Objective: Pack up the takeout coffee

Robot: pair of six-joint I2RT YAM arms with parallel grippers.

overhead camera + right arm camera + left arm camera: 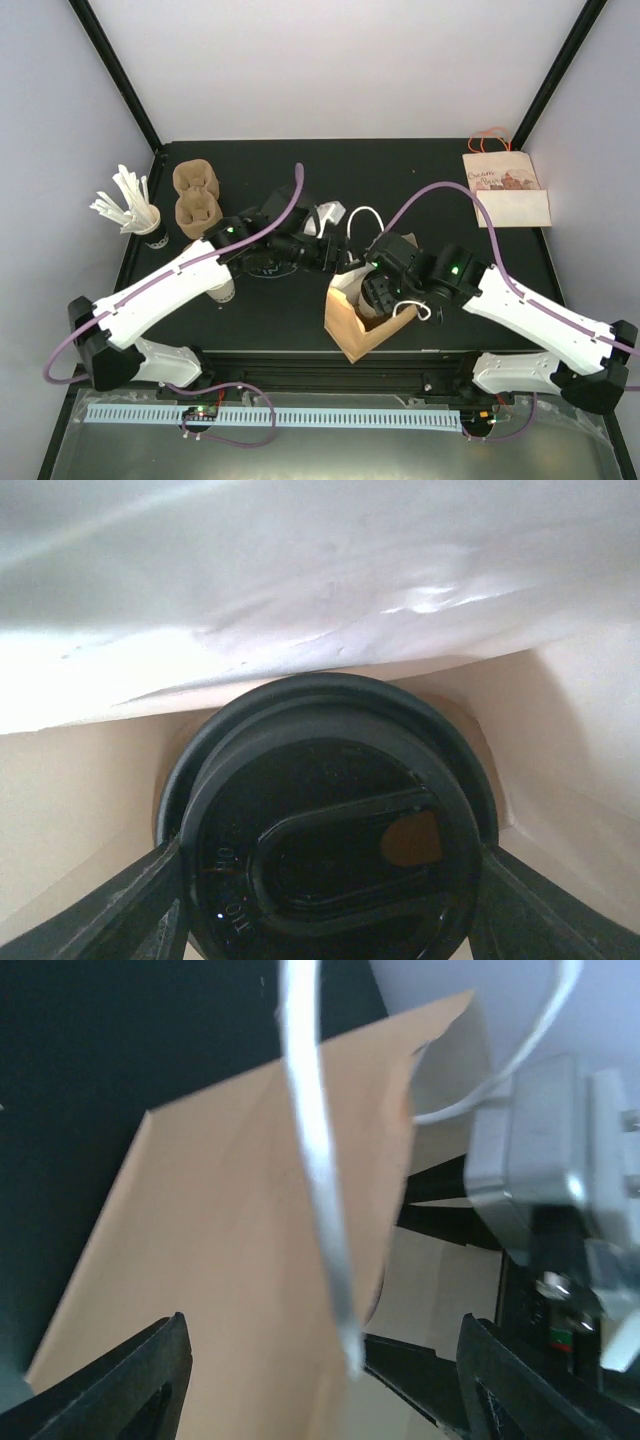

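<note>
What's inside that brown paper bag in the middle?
A coffee cup with a black lid, between the fingers of the right gripper. The lid covers most of the cup's body and the floor of the bag, so little else shows.

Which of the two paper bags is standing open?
The plain brown bag at the near edge, with the right end effector inside it; the printed bag lies flat at the far right.

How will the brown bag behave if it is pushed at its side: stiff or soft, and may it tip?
Probably soft: the bag is thin paper, so its wall would likely dent. It may tip less easily, since a cup sits inside as weight. The thin handle would probably flex, so a lift may swing the bag.
</note>
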